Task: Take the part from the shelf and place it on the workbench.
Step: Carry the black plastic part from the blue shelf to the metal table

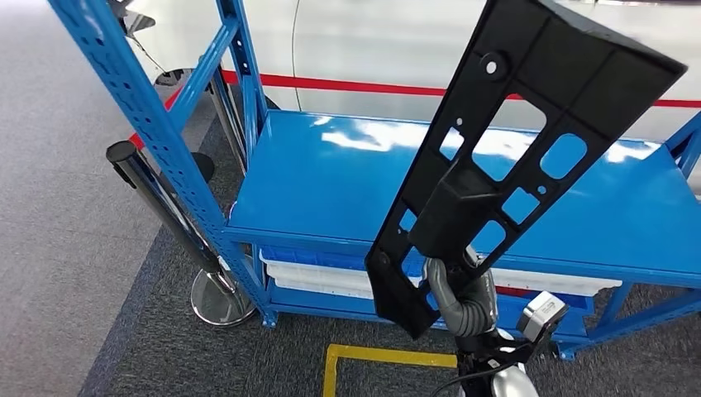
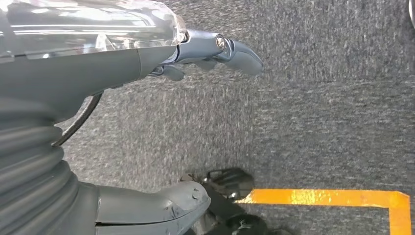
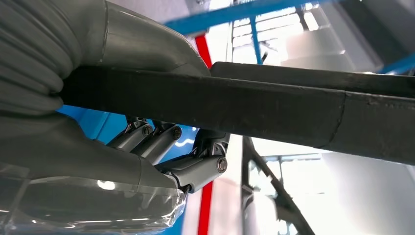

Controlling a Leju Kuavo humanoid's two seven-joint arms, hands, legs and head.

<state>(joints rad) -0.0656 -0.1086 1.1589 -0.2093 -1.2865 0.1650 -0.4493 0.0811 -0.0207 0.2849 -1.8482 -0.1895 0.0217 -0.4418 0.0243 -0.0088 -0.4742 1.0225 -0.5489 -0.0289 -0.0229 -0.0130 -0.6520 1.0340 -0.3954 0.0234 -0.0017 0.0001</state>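
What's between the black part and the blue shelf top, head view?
Nothing. The right hand holds the black part up in the air, tilted; through its cutouts the head view shows bare blue shelf top behind it.

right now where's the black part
In the head view the black part is held up by the right hand, tilted, in front of the blue shelf, on the right side above the yellow floor line.
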